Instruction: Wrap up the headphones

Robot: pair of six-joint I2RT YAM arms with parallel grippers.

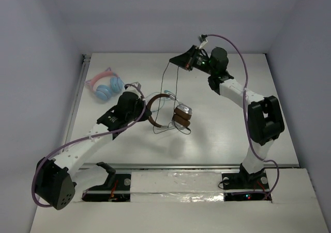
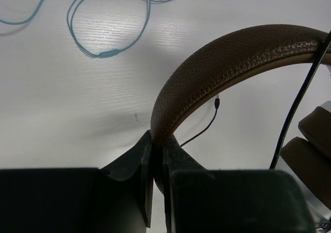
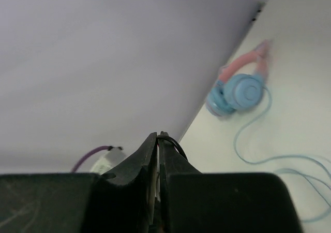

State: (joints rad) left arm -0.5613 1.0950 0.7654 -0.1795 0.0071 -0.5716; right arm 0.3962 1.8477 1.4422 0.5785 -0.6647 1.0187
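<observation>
The headphones [image 1: 176,117] have a brown headband [image 2: 227,67], brown ear pads [image 2: 313,155] and silver cups, and hang above mid-table. My left gripper [image 1: 146,114] is shut on the headband's left end; its jaw tips [image 2: 158,140] clamp the band. Their thin black cable [image 1: 176,90] rises from the cups in loops to my right gripper [image 1: 178,62], which is held high near the back wall. That gripper [image 3: 158,135] is shut on the cable, which curls over its tips. The cable's plug end [image 2: 217,102] lies on the table under the band.
Pink-and-blue cat-ear headphones [image 1: 105,86] lie at the back left, also in the right wrist view [image 3: 240,88]. Thin teal earbuds and cord [image 2: 111,20] lie beside them and trail toward the brown headband. The white walls stand close behind the right gripper.
</observation>
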